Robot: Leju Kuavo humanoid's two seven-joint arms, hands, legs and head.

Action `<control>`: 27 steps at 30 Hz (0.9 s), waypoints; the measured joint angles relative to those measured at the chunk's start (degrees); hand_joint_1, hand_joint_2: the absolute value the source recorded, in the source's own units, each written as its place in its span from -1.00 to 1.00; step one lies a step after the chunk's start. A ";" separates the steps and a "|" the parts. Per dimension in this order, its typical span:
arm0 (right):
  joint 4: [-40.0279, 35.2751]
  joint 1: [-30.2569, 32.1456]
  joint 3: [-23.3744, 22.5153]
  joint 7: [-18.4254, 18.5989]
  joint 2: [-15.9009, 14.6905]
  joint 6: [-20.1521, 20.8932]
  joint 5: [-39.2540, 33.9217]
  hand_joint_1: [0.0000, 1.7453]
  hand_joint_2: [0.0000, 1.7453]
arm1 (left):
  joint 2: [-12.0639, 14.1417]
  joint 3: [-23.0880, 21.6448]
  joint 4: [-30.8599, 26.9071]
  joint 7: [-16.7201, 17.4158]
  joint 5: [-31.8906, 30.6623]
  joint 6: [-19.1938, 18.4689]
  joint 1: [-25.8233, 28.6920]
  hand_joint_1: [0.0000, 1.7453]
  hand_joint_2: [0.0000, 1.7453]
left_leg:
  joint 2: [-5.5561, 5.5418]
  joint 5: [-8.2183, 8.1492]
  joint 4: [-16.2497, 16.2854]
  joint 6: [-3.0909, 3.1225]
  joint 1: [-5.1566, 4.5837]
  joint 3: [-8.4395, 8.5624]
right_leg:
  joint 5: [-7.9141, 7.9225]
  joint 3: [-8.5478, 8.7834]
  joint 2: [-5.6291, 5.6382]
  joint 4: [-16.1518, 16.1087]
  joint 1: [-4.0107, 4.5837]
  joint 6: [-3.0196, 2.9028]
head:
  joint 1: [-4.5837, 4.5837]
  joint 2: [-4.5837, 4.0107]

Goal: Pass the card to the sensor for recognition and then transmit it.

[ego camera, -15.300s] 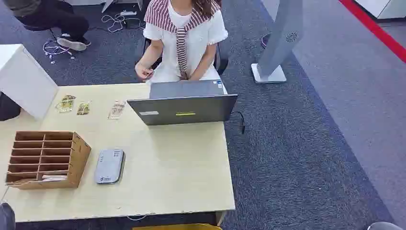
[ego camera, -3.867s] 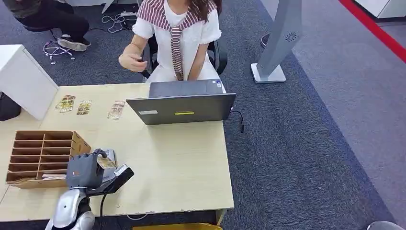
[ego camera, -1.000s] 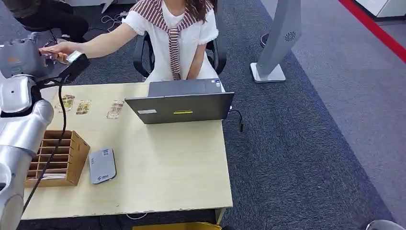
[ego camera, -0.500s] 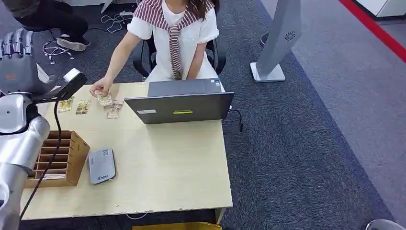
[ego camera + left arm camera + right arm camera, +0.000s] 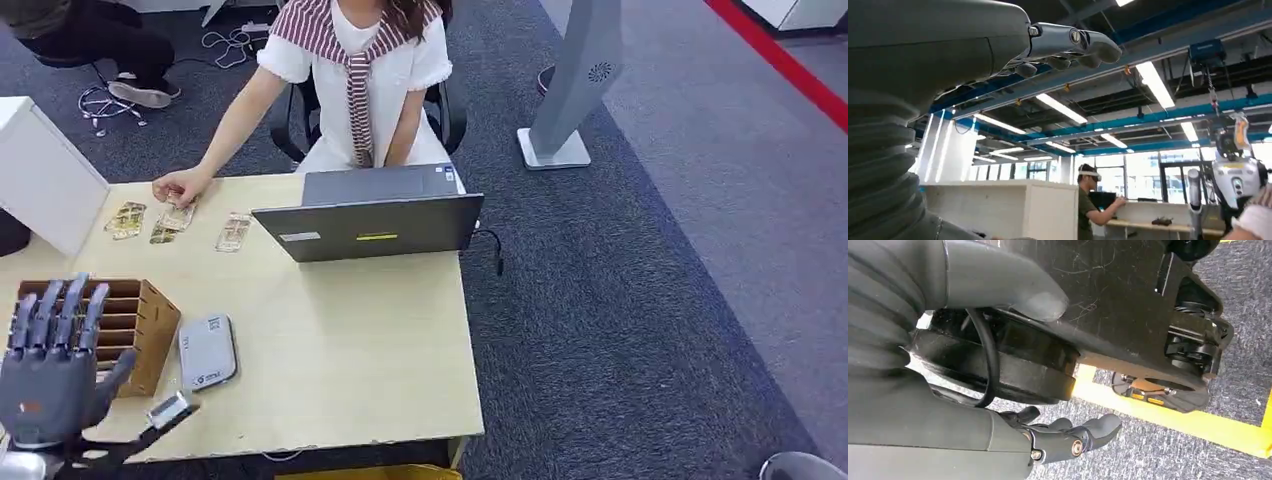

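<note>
Fingers (image 5: 55,310) of the left hand (image 5: 48,375) stand straight and spread in the head view, holding nothing, low at the near left corner of the table (image 5: 340,350) in front of the wooden rack (image 5: 140,325). Just beside the rack lies the grey sensor (image 5: 207,351). At the far edge a person's hand (image 5: 178,187) rests on a card (image 5: 172,222), with three more cards around it. From the left wrist, the hand (image 5: 1068,47) reaches up toward ceiling lights, fingers apart. From the right wrist, the right hand (image 5: 1063,437) hangs over grey carpet (image 5: 1168,455) with loosely extended, empty fingers.
</note>
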 joint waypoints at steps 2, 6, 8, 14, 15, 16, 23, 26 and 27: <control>0.00 0.03 -0.17 0.00 0.00 -0.04 -0.35 -1.00 1.00 | 0.00 0.22 -2.18 0.04 -0.40 -0.02 3.69 -1.00 1.00 | -0.18 0.00 0.00 0.00 0.01 -0.05 | -0.04 0.03 -0.19 -0.01 0.01 0.03 | 0.00 0.00; 0.00 0.05 -0.44 0.00 0.04 -0.04 -0.52 -1.00 1.00 | 0.00 0.66 -4.93 0.35 -0.74 -0.22 7.44 -1.00 1.00 | -0.31 0.01 0.00 0.00 0.02 -0.08 | -0.04 0.08 -0.30 -0.01 0.01 0.02 | 0.00 -0.02; 0.00 0.05 -0.50 0.02 0.07 -0.04 -0.52 -1.00 1.00 | 0.00 0.77 -5.80 0.61 -0.68 -0.44 8.21 -1.00 1.00 | -0.34 0.03 0.00 -0.01 0.03 -0.07 | -0.03 0.10 -0.34 -0.01 0.01 0.02 | 0.00 -0.02; 0.00 0.05 -0.55 0.07 0.11 -0.13 -0.68 -1.00 1.00 | -0.11 0.77 -6.22 2.93 0.74 -5.23 9.16 -1.00 1.00 | -0.38 0.09 0.00 -0.08 0.05 -0.05 | 0.01 0.10 -0.39 0.00 0.03 -0.04 | -0.02 0.00; 0.00 0.06 -0.55 -0.02 0.13 -0.13 -0.66 -1.00 1.00 | -0.07 0.77 -6.22 3.61 1.09 -7.18 9.10 -1.00 1.00 | -0.39 0.09 0.00 -0.08 0.05 -0.05 | 0.01 0.10 -0.39 0.00 0.03 -0.04 | 0.00 0.00; 0.00 0.06 -0.54 -0.09 0.13 -0.11 -0.66 -1.00 1.00 | 0.02 0.79 -6.19 4.15 1.42 -8.76 8.98 -1.00 1.00 | -0.39 0.09 0.00 -0.08 0.05 -0.06 | 0.02 0.10 -0.39 0.00 0.04 -0.04 | -0.02 0.00; 0.02 0.03 -0.41 -0.17 0.31 0.07 -0.59 -1.00 1.00 | 1.09 1.86 -5.04 5.48 3.52 -16.55 5.12 -1.00 1.00 | -0.42 0.15 0.01 -0.11 0.07 -0.07 | 0.06 0.11 -0.42 0.01 0.05 -0.10 | 0.00 0.00; 0.02 0.04 -0.41 -0.17 0.31 0.07 -0.61 -1.00 1.00 | 1.36 1.99 -4.64 5.49 3.56 -17.01 4.13 -1.00 1.00 | -0.40 0.15 0.01 -0.11 0.07 -0.06 | 0.07 0.10 -0.42 0.01 0.05 -0.10 | 0.00 0.00; 0.02 0.04 -0.39 -0.17 0.33 0.07 -0.59 -1.00 1.00 | 1.38 1.99 -4.49 5.49 3.56 -17.03 3.90 -1.00 1.00 | -0.40 0.15 0.01 -0.11 0.06 -0.07 | 0.07 0.10 -0.42 0.01 0.05 -0.10 | -0.02 -0.02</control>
